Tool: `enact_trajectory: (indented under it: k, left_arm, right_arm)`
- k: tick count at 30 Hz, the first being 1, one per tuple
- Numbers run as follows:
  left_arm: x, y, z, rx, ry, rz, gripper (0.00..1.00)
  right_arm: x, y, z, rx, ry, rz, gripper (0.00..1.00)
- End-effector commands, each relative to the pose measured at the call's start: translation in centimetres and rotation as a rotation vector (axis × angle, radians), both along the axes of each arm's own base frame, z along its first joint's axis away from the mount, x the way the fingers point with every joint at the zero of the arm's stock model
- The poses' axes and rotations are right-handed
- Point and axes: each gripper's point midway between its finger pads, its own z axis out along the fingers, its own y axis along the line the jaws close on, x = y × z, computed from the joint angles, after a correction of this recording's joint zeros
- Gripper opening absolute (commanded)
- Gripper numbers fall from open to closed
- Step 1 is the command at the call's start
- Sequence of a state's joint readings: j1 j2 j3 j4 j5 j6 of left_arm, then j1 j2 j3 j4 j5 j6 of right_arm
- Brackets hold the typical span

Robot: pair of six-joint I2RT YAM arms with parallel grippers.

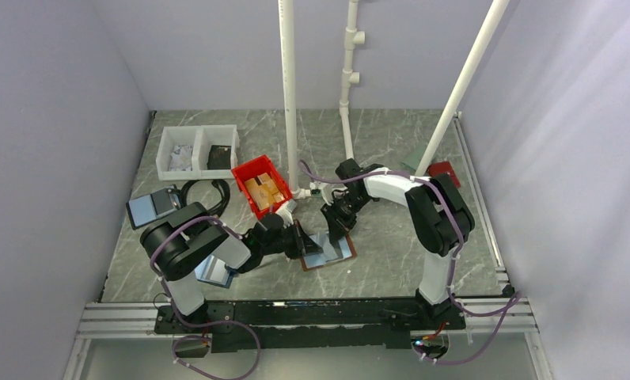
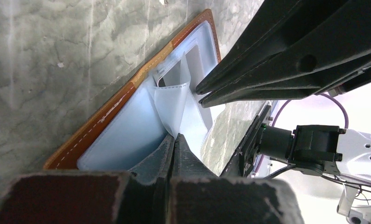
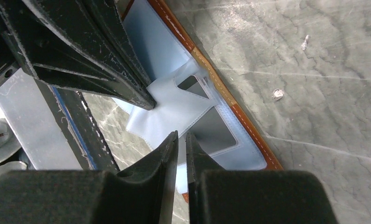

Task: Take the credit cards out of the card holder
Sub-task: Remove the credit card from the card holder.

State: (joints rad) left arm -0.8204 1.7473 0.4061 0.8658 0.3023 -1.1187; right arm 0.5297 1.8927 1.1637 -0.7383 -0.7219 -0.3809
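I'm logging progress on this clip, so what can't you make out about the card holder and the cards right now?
Top external: the left fingers and the right fingers cover part of the card holder; its pockets are too small to read.
Left wrist: the left fingers hide whether they pinch the clear sleeve.
Right wrist: the right fingers cover the holder's near edge; no card is identifiable.

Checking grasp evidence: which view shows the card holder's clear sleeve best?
Right wrist: the clear sleeve spreads face-on, window cutouts visible. Left wrist shows it folded, narrower; top external shows only the card holder, tiny.
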Motion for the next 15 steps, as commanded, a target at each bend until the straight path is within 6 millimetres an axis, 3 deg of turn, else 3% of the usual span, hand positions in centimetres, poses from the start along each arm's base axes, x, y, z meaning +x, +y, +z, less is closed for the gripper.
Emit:
enact_trajectory:
  k: [1,5,8,11,15]
  left_arm:
    - [-0.2,-0.4,1.0,-0.037,-0.023,-0.030,0.04]
    - [-0.2,-0.2,1.1,-0.011,-0.020,-0.030,0.14]
    - [0.0,0.1,2.1,0.033,-0.030,-0.027,0.32]
    - [0.1,1.3,2.5,0.125,-0.033,-0.011,0.44]
    - [0.0,3.2,3.3,0.230,-0.051,0.013,0.47]
  right_arm:
    - [0.1,0.1,-0.6,-0.008,0.007,-0.005,0.14]
    - [-0.3,0.6,-0.3,0.022,0.042,0.002,0.14]
    - [-0.6,1.0,0.0,0.048,0.062,0.005,0.14]
    - [-0.8,1.3,0.1,0.065,0.088,0.006,0.14]
    - [-1.0,1.8,0.1,0.088,0.125,0.002,0.14]
